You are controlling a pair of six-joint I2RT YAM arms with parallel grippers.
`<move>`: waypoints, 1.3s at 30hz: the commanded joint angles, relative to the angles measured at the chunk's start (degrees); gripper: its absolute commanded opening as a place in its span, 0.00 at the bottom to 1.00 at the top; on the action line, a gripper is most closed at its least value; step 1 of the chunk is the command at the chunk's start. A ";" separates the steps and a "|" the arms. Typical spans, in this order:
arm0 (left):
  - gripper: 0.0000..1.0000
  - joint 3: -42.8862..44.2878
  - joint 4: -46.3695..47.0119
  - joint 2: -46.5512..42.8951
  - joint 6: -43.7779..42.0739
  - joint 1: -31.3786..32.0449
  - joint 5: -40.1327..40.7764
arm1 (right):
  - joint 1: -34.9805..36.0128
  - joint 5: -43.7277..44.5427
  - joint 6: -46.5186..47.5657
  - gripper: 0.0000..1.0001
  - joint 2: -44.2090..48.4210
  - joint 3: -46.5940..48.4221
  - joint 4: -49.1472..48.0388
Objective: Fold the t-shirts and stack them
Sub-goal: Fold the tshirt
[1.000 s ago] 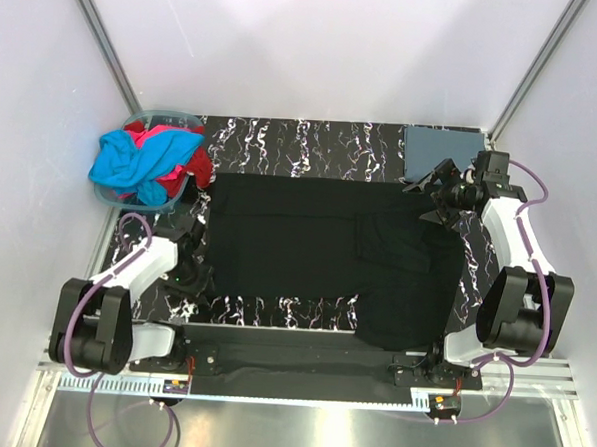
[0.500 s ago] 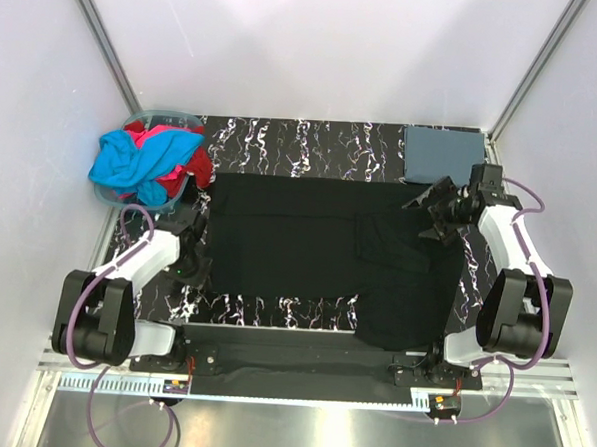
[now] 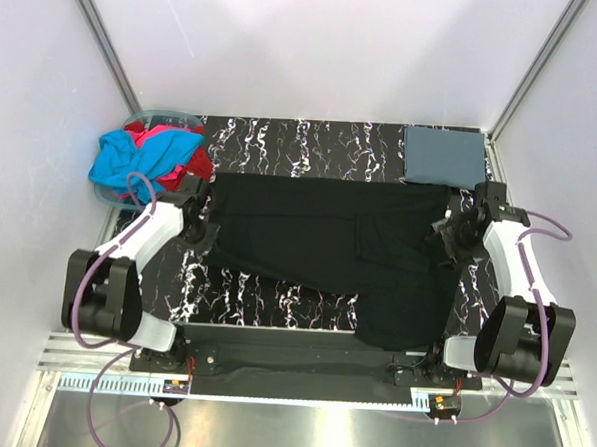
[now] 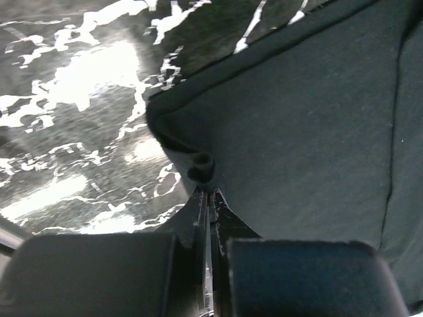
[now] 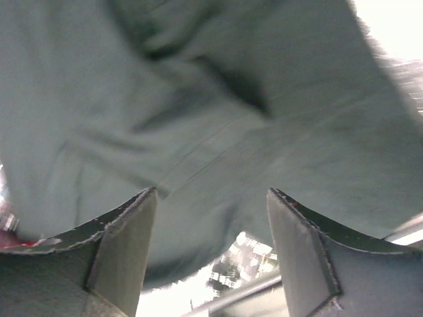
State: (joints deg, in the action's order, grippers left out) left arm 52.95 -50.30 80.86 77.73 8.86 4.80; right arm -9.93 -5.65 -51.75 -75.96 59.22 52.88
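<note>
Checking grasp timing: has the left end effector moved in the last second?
Yes. The left end effector, shut on the black t-shirt at its edge, has shifted farther up the table, nearer the tub.

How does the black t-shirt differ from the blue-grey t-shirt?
The black t-shirt lies spread across the table; the blue-grey t-shirt is folded into a rectangle at its far right corner. The left gripper pinches the black one's edge; no gripper holds the blue-grey one. Both are plain cloth.

White walls (image 3: 318,44), black marbled table (image 3: 313,144), metal posts (image 3: 105,43)
</note>
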 commanded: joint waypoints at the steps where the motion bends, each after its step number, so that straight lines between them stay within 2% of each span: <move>1: 0.00 3.30 1.70 2.54 -2.59 -0.07 -2.42 | -0.35 11.43 -5.64 0.73 -0.23 -2.88 1.36; 3: 0.00 4.18 2.84 3.42 -2.68 -0.25 -3.56 | -0.35 11.71 -6.43 0.68 -1.73 -3.58 -0.05; 10: 0.00 11.91 3.28 8.96 -3.02 -1.57 -6.11 | -0.35 14.87 -5.82 0.58 -8.40 -2.97 -1.47; 15: 0.00 15.25 3.46 13.35 -3.73 -2.53 -7.34 | -1.40 13.56 -9.77 0.57 -11.04 -4.55 -1.55; 21: 0.00 21.39 3.55 18.18 -5.84 -3.76 -10.24 | -2.46 16.46 -10.39 0.56 -11.84 -3.23 -1.03; 24: 0.00 22.11 3.55 19.16 -5.93 -4.03 -11.12 | -2.46 14.45 -7.24 0.50 -9.91 -3.41 -0.24; 26: 0.00 21.94 3.72 19.95 -5.84 -4.12 -11.56 | -2.11 12.77 -6.35 0.50 -5.79 -3.67 0.73; 29: 0.00 21.41 4.94 21.18 -5.66 -4.12 -12.61 | 2.01 9.70 -6.69 0.50 -0.34 -3.94 0.91; 34: 0.00 21.05 6.62 22.94 -6.28 -4.12 -16.40 | 9.57 2.67 -9.51 0.48 0.73 -7.62 1.08; 36: 0.00 21.06 6.71 22.94 -7.07 -4.12 -16.40 | 16.77 2.84 -12.84 0.48 1.69 -10.16 1.26; 39: 0.00 20.71 7.32 22.59 -8.30 -4.38 -16.31 | 20.48 1.09 -18.64 0.49 4.59 -14.46 0.47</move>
State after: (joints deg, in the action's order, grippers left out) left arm 73.14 -44.97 103.94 71.48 5.08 -9.04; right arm 8.08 -1.74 -63.70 -74.48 48.40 52.25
